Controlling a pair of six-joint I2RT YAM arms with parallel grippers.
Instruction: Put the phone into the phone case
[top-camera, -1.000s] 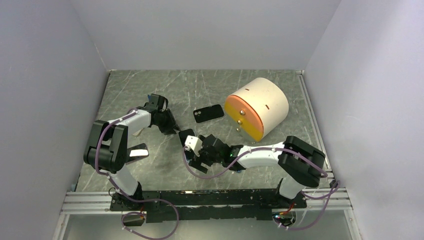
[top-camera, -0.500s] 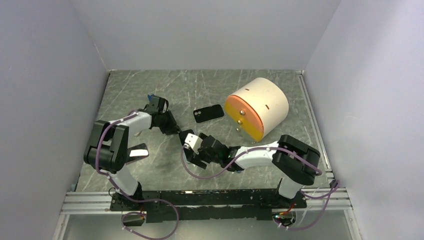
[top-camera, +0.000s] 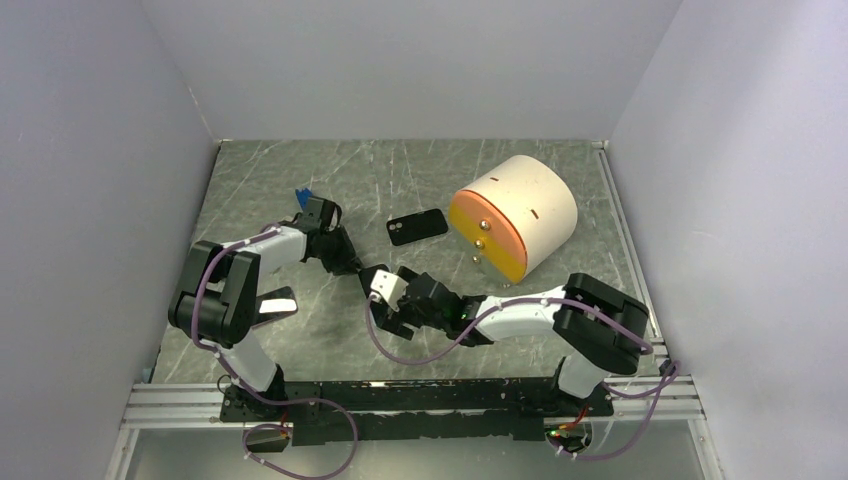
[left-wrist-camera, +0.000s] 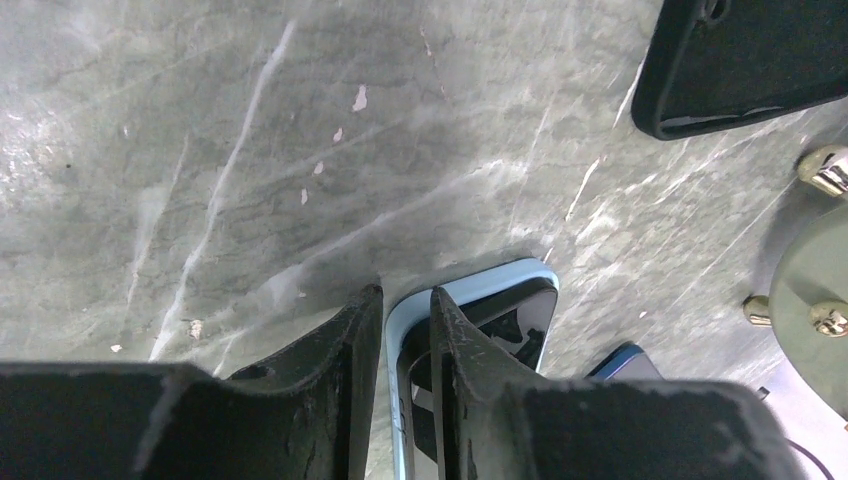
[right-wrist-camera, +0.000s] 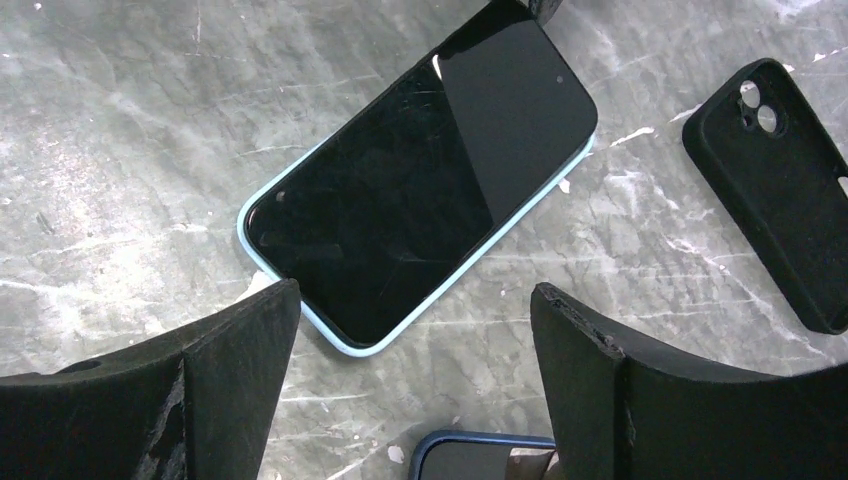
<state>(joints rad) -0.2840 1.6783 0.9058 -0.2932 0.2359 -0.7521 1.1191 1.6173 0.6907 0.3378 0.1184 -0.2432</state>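
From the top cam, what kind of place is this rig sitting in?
Probably a lab robot test cell. Plain grey walls box in a marble-pattern tabletop on three sides, and the left arm and right arm are bolted to an aluminium rail at its near edge.

Grey marble tbl, plain pale walls.
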